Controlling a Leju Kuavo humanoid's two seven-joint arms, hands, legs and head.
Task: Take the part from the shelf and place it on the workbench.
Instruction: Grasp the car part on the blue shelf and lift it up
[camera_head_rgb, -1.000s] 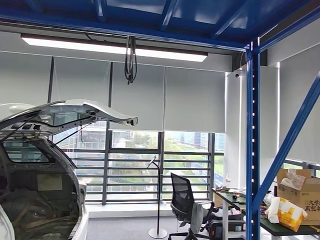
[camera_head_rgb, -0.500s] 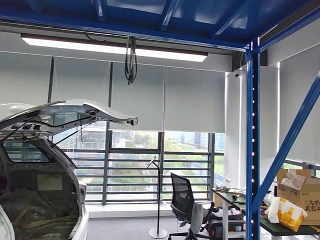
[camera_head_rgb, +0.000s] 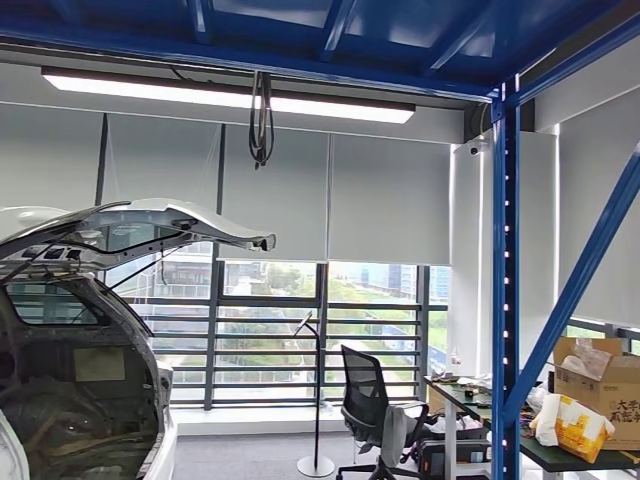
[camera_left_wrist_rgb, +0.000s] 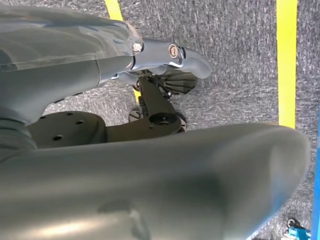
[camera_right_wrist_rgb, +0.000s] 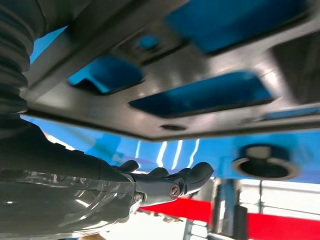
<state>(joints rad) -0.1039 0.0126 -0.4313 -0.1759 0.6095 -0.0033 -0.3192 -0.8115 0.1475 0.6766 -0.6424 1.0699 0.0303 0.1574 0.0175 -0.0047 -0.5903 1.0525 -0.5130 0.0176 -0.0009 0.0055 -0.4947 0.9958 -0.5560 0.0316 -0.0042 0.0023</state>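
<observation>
just above right hand's fingers (camera_right_wrist_rgb: 196, 175): part (camera_right_wrist_rgb: 170, 95)

A cardboard box (camera_head_rgb: 604, 385) and white bag (camera_head_rgb: 570, 422) sit on the dark bench (camera_head_rgb: 558, 458).

Dark Chinese characters are printed on the side of an open cardboard box (camera_head_rgb: 604, 385) on the dark table at the right of the head view — the print shows, yet the characters are too small to read with certainty. A yellow-and-white bag (camera_head_rgb: 573, 425) just beside it carries markings that cannot be made out — no other text is legible.
</observation>
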